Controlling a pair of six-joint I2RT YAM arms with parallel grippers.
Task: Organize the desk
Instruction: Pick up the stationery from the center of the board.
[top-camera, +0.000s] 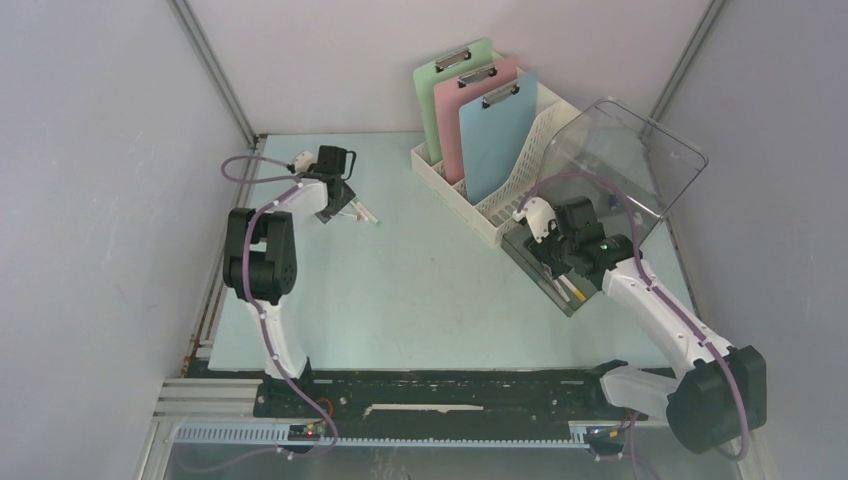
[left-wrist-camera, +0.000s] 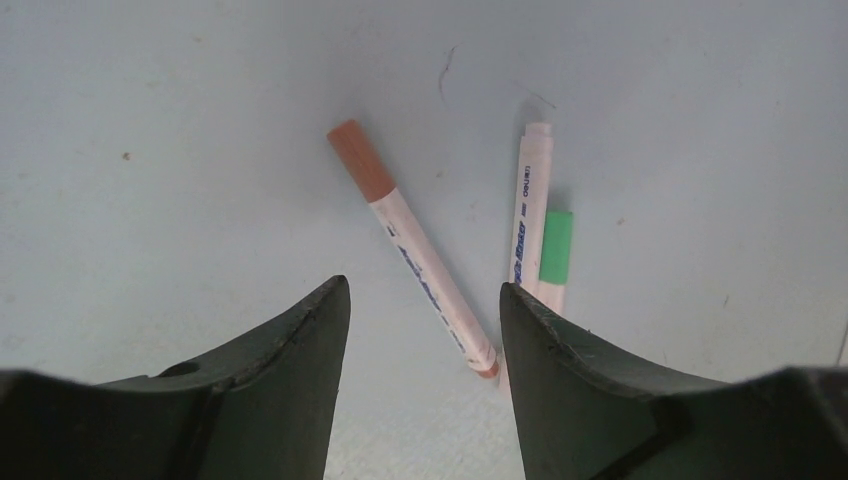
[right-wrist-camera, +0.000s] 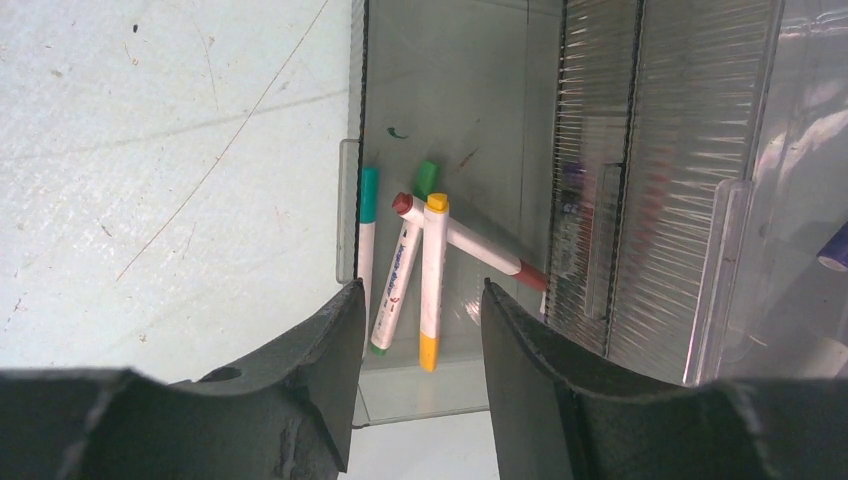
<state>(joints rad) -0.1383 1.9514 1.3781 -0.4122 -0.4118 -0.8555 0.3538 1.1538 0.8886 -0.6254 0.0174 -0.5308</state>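
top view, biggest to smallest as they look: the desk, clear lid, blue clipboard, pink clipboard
1. the desk
2. clear lid, though it is tilted up and nearer the camera
3. blue clipboard and pink clipboard: they look alike, and pink is partly hidden behind blue, so unranked

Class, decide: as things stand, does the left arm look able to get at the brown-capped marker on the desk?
Probably yes. The open left hand hovers straight above the brown-capped marker, which lies uncovered on the desk; two other markers lie beside it, not over it.
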